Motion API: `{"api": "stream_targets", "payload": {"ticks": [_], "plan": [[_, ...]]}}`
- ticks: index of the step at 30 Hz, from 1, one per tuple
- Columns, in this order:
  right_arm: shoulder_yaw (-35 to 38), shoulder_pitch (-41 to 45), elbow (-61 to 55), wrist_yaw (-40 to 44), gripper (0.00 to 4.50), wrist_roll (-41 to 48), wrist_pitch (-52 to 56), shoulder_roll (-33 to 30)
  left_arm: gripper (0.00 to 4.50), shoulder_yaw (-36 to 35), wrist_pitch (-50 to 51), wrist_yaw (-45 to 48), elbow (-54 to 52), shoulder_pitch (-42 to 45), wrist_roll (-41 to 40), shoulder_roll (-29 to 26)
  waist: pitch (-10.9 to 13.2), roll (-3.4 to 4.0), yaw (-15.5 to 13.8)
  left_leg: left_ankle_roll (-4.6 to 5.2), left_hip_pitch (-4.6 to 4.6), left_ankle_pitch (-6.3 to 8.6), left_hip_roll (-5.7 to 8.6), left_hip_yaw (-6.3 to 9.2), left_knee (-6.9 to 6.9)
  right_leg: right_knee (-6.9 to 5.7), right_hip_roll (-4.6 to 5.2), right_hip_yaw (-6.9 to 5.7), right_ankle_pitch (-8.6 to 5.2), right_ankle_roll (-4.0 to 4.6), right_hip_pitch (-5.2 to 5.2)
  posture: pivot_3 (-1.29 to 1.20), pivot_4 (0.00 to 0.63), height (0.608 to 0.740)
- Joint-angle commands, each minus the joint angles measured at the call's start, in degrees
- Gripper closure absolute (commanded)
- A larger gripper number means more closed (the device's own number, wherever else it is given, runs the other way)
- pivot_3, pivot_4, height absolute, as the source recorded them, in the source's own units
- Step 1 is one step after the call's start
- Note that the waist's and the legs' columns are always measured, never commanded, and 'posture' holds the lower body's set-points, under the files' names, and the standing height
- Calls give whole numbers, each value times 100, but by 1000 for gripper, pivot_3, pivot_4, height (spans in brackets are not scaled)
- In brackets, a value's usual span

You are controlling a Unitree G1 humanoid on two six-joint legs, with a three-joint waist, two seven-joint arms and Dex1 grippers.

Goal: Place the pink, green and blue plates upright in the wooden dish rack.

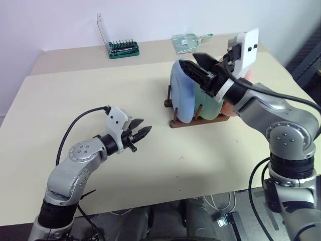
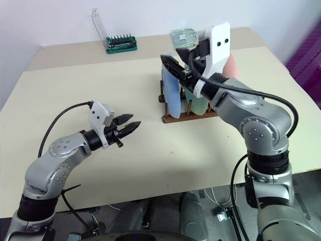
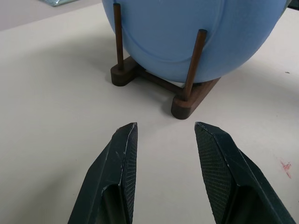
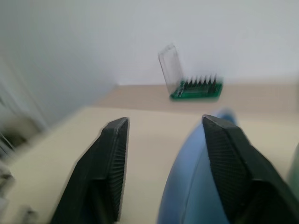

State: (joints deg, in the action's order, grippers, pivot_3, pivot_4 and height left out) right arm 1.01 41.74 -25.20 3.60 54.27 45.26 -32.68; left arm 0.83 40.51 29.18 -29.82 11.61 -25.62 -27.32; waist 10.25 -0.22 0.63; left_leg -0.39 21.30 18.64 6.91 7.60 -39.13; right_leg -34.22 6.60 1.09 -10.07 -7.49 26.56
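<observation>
A dark wooden rack (image 1: 200, 118) sits right of centre on the counter (image 1: 100, 95), holding three plates upright between its pegs so each stays on edge. The blue plate (image 1: 181, 93) stands in the leftmost slot, the green plate (image 1: 208, 105) behind it, and the pink plate (image 1: 231, 108) rightmost, mostly hidden. The right gripper (image 1: 199, 67) hovers at the blue plate's top edge, jaws apart and holding nothing, apparently having let go. The left gripper (image 1: 142, 128), partly open and empty, hangs over bare counter, well left of the rack. A green bit tray (image 1: 123, 49) lies far behind.
</observation>
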Motion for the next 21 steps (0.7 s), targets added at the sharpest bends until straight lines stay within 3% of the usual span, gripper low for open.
{"api": "stream_targets", "payload": {"ticks": [1,5,10,14,18,21], "plan": [[281,-437,-627,1342,1963,-917,-960,-734,2541,-89,-179,-111,-62,77,104,14,-1,-1,-28,0,-2,0,-1,0,0,1,0,0,0,0,-3,0,150,740],[1594,-2010,-815,2834,1963,-801,-1398,-1525,2541,-160,-425,-220,245,65,321,35,-3,-5,-197,12,1,7,4,9,-2,20,6,-9,0,-1,-18,0,150,740],[3493,-4366,-622,3782,1963,-783,-1229,-1715,2541,-145,-1066,-45,910,-239,787,-198,-8,2,-280,19,-15,11,2,-12,-5,16,10,1,1,-3,-25,0,150,740],[3530,-5385,-644,4002,1963,-1282,-1543,-1516,2541,-120,-1677,46,1450,-491,1111,-286,-11,10,-251,43,-37,25,-13,-32,2,14,-3,15,0,-2,-38,0,150,740],[2936,-5423,-345,3821,1963,-2004,-1907,-1308,2541,-181,-2018,236,1603,-759,1178,-318,-9,9,-249,62,-123,40,-29,-45,3,33,-13,20,-4,-7,-131,0,150,740],[2590,-5215,196,3794,1963,-2405,-2230,-1176,2541,-238,-2093,275,1547,-897,1155,-296,-9,8,-272,63,-127,40,-29,-44,2,39,-13,16,-5,-9,-138,0,150,740]]}}
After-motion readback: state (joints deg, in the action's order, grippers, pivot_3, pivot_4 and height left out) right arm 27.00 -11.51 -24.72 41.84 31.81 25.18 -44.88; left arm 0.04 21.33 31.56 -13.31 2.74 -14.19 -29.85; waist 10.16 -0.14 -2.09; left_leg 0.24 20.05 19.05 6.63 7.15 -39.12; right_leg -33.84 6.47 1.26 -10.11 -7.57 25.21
